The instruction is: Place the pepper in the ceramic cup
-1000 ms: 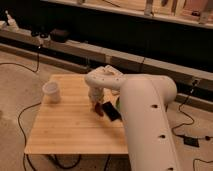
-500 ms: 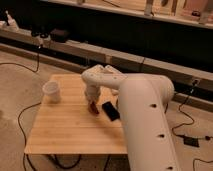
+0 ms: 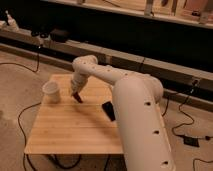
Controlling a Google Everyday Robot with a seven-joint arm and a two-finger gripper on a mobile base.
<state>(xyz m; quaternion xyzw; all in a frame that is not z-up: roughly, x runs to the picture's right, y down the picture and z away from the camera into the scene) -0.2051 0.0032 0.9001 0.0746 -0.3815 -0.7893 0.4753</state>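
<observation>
The white ceramic cup (image 3: 51, 92) stands upright on the left part of the wooden table (image 3: 70, 130). My gripper (image 3: 76, 93) points down just right of the cup, at the end of the white arm. It is shut on the small dark red pepper (image 3: 78, 98), which hangs from the fingers a little above the tabletop. The pepper is about a cup's width from the cup's right side, apart from it.
A flat black rectangular object (image 3: 108, 110) lies on the table right of the gripper, partly behind my white arm (image 3: 137, 120). Cables run over the floor around the table. A dark bench with shelves stands behind.
My gripper has moved left across the table towards the cup, carrying the pepper with it. The cup and the black object have not moved.
</observation>
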